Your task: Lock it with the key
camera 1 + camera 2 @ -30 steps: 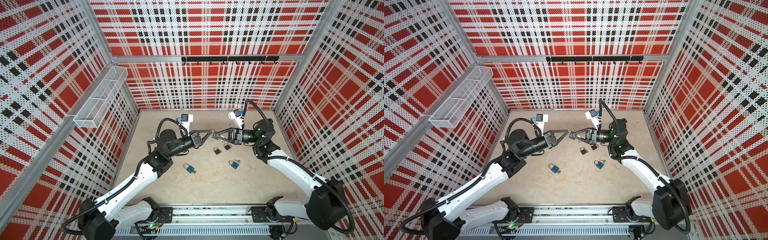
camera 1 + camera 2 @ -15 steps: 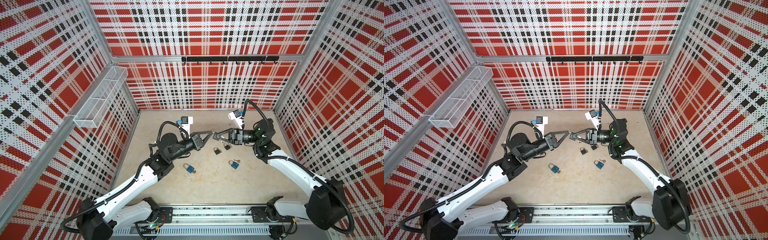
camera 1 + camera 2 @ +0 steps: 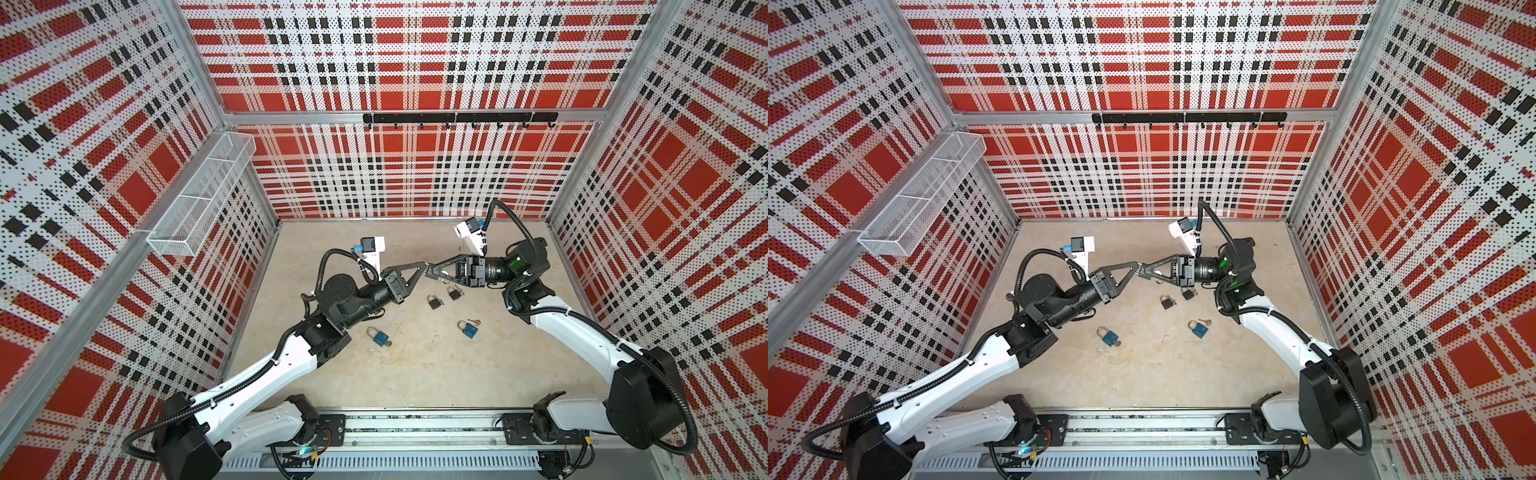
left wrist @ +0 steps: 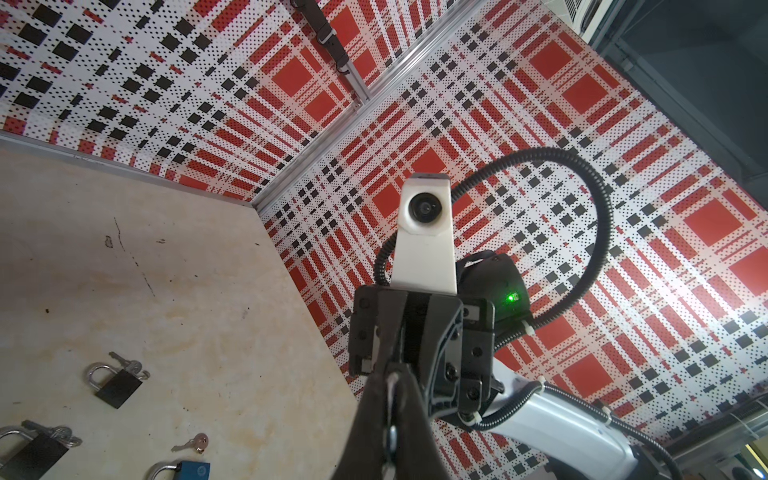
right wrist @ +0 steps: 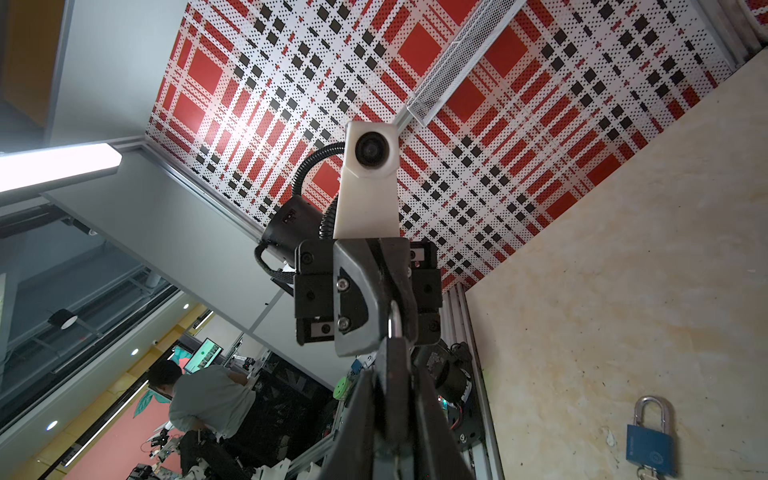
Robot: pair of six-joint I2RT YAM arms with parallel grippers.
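The left gripper (image 3: 420,271) has its fingers pressed together. It meets the right gripper (image 3: 433,271) tip to tip. The right gripper is clamped on a black padlock (image 5: 392,365), held in the air above the floor (image 3: 415,374), with its silver shackle (image 5: 395,318) toward the left gripper. Since a second ago the left arm (image 3: 291,357) has shifted its elbow slightly toward the front rail (image 3: 415,426); the right arm (image 3: 573,332) has shifted its elbow slightly inward. A silvery sliver shows between the left fingertips (image 4: 368,419); whether it is the shackle cannot be told.
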